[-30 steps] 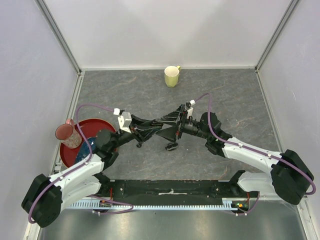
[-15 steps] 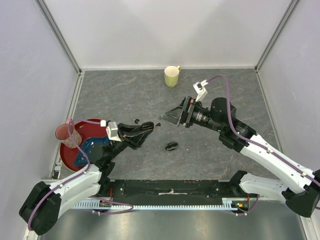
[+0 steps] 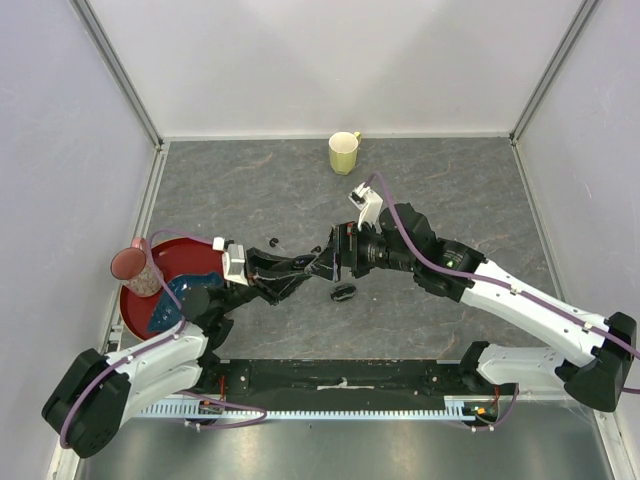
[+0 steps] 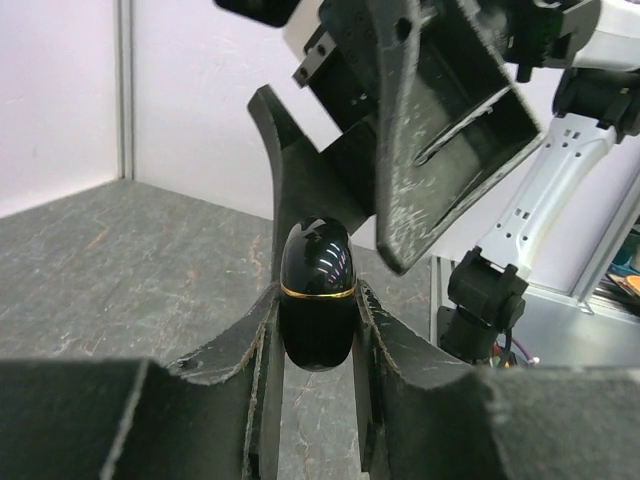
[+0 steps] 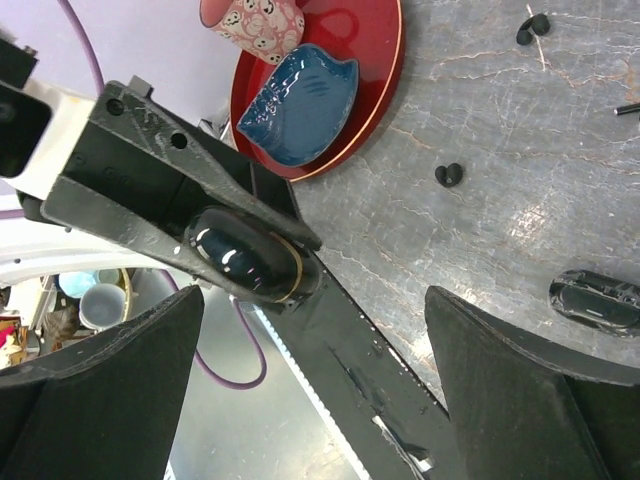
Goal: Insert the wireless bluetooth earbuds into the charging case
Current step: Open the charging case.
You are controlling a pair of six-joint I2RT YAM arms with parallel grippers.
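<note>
Broadly, both arms reach in over the grey table (image 3: 470, 190) and meet at its middle. The right arm (image 3: 500, 290) runs in low from the right, elbow raised. Its gripper (image 3: 337, 260) faces left with its fingers (image 5: 95, 385) spread wide, holding nothing. The left arm (image 3: 150, 355) stretches up and right from its base. Its gripper (image 3: 306, 264) is clamped on a small black case (image 4: 317, 295), just in front of the right gripper's open fingers.

The held case is pinched on its two long sides. Its long axis runs along the fingers, and its rounded end points out toward the right gripper. A thin gold line circles it crosswise, nearer that outer end.

At the left edge sits a red plate (image 3: 200, 250) bearing a blue dish (image 5: 295, 100) and a pink cup (image 3: 133, 266). A yellow mug (image 3: 344, 152) stands at the back. A second black case (image 3: 344, 292) lies on the table just below the grippers, long axis roughly left to right.

The earbuds (image 5: 449, 175) lie loose on the table, apart from both cases. They are too small to tell which way they point.
</note>
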